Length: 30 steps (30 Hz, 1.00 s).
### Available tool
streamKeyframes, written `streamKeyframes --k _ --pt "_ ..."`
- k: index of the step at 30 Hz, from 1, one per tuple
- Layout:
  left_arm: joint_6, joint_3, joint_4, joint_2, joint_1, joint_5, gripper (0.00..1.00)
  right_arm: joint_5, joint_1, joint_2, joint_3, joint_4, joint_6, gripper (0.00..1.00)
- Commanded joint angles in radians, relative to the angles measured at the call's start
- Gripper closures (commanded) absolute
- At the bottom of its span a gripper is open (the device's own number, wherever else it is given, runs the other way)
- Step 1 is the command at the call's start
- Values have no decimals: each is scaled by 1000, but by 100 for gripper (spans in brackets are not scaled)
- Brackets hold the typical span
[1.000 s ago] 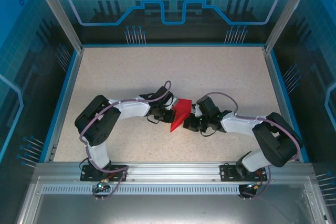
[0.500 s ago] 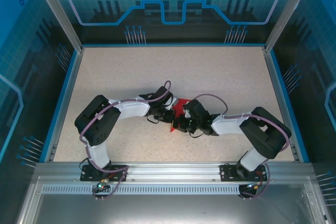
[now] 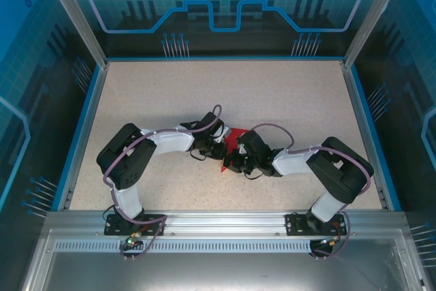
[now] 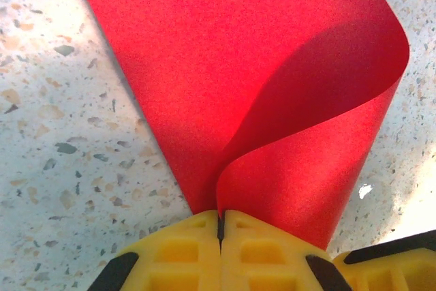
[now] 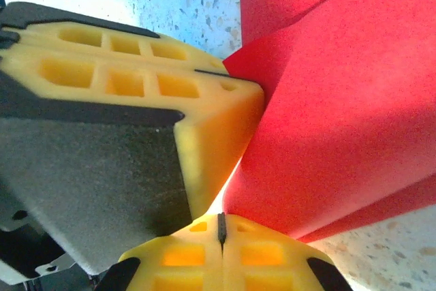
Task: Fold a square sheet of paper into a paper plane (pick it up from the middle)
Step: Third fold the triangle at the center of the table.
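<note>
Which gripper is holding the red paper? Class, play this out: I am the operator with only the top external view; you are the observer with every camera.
Observer: The left wrist view shows the left gripper shut, with the square sheet of paper pinched at the seam of its jaws.
Operator: And the right one?
Observer: The right gripper is shut too, and the sheet appears to run into its jaws, beside one of the left gripper's fingers.
Operator: Is the paper lying flat?
Observer: No. One layer lies along the table; another curls up and over it in a soft, uncreased bend.
</note>
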Motion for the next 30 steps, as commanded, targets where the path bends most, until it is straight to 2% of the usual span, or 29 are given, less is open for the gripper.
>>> streamKeyframes --k 1,10,20,30 --pt "16 -36 -33 46 -1 -16 98 25 19 41 -13 80 19 100" --pt "19 -33 -27 56 -1 -15 98 32 13 63 -32 112 14 100" --pt "29 -12 -39 57 -1 -9 98 24 18 -54 -57 79 -8 98" --pt "31 -5 -45 63 -1 -7 99 10 42 36 -57 131 21 99"
